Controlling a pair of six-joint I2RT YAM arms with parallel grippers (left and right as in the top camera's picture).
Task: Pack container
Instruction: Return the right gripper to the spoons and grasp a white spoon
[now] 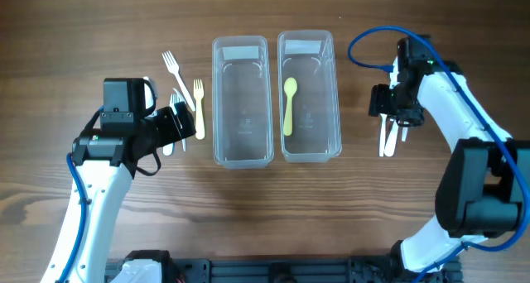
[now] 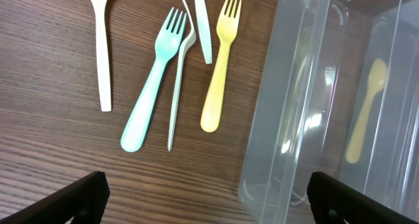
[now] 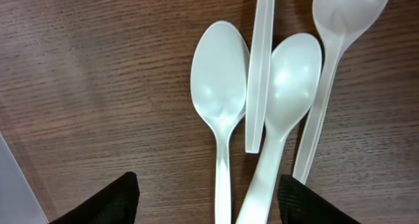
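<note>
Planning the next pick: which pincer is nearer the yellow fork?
Left. The left pincer is right beside the yellow fork; the right pincer is beyond both containers, over the white spoons.

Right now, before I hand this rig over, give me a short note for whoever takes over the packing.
Left gripper: open, empty, above the yellow fork and teal fork, left of the containers.
Right gripper: open, empty, above the white spoons on the table, right side.
Done: one yellow spoon lies in the right container; the left container holds nothing.
Left: the forks, including a white fork, and the white spoons are unpacked.
</note>
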